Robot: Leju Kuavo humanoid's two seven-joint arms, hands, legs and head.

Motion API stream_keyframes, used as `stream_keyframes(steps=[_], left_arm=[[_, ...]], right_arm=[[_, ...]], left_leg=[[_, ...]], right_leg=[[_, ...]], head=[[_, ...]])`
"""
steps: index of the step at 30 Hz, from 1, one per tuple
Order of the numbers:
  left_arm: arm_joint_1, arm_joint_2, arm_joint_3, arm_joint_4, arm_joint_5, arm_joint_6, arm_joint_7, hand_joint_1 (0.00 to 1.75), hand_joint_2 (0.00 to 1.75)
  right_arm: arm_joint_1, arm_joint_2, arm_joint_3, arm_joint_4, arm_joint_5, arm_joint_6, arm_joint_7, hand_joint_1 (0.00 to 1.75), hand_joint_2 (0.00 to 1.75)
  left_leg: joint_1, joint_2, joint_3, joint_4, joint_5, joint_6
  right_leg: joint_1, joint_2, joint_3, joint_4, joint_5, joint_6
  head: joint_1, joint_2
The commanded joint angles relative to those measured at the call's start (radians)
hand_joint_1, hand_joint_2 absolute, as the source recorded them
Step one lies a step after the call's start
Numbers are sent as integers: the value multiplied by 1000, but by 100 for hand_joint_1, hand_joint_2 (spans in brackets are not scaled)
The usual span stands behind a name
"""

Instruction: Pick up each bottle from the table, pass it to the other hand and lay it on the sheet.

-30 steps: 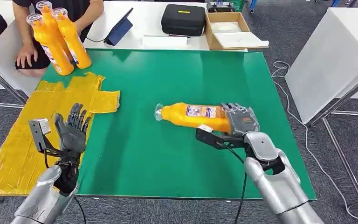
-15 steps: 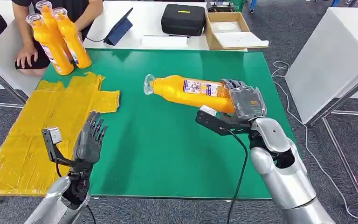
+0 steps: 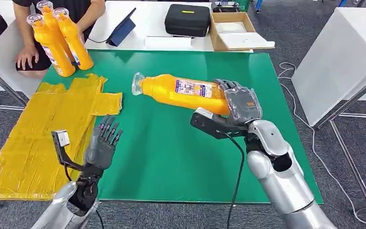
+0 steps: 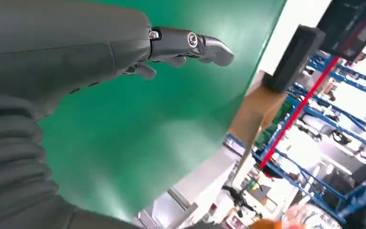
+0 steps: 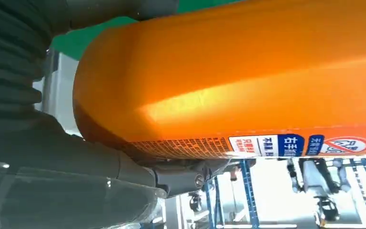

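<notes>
My right hand [image 3: 238, 102] grips the base end of an orange bottle [image 3: 178, 90] and holds it sideways above the green table [image 3: 171, 157], its clear cap pointing toward my left. The right wrist view shows the bottle's [image 5: 248, 81] orange body and label close up. My left hand [image 3: 102, 143] is raised over the table's near left part, fingers spread and empty; its fingers [image 4: 190, 43] hover over the green surface. The yellow sheet [image 3: 38, 129] lies flat at the table's left side. Three more orange bottles [image 3: 59, 40] stand upright at the far left corner.
A person sits behind the standing bottles, one hand [image 3: 26, 55] resting near the table edge. On the white table behind are a tablet [image 3: 122, 28], a black case [image 3: 187, 20] and an open cardboard box [image 3: 238, 31]. A white table [image 3: 343, 62] stands to the right.
My right hand has lifted the bottle off the table and carried it up and leftward. My left hand has moved right toward the middle, fingers still spread.
</notes>
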State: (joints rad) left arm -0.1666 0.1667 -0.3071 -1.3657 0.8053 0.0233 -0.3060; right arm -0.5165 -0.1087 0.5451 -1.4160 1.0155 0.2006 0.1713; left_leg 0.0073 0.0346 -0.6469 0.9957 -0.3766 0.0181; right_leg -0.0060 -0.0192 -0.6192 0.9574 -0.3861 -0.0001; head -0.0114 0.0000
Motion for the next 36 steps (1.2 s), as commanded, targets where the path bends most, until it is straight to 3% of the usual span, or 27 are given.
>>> stream_keyframes(steps=[1,8,21,31,36], left_arm=[[-86,-50,-79,-17,20,37,9,0,175],[-70,-77,-70,-79,22,76,8,0,175],[-59,-110,-71,-126,12,93,23,0,175],[-38,-180,-46,-214,-5,126,44,0,175],[-39,-200,-25,-231,-37,150,45,0,175]], right_arm=[[-92,138,101,190,-74,-47,4,175,175],[-95,225,125,236,-109,-23,36,175,175],[-97,245,117,303,-117,-23,37,175,175],[-105,299,112,415,-121,-7,8,175,175],[-109,343,171,436,-99,8,9,175,175]], left_leg=[[-1,-2,6,0,-3,-2],[-1,-1,6,0,-3,-2],[-1,-3,7,0,-3,-2],[0,-1,2,0,-1,-1],[-2,-3,8,1,-4,-2]], right_leg=[[-2,3,5,2,-3,-1],[-1,3,5,1,-3,-1],[-2,2,6,1,-4,-1],[-1,1,2,0,-1,0],[-3,2,7,3,-5,-1]], head=[[0,0],[0,0],[0,0],[0,0],[0,0]])
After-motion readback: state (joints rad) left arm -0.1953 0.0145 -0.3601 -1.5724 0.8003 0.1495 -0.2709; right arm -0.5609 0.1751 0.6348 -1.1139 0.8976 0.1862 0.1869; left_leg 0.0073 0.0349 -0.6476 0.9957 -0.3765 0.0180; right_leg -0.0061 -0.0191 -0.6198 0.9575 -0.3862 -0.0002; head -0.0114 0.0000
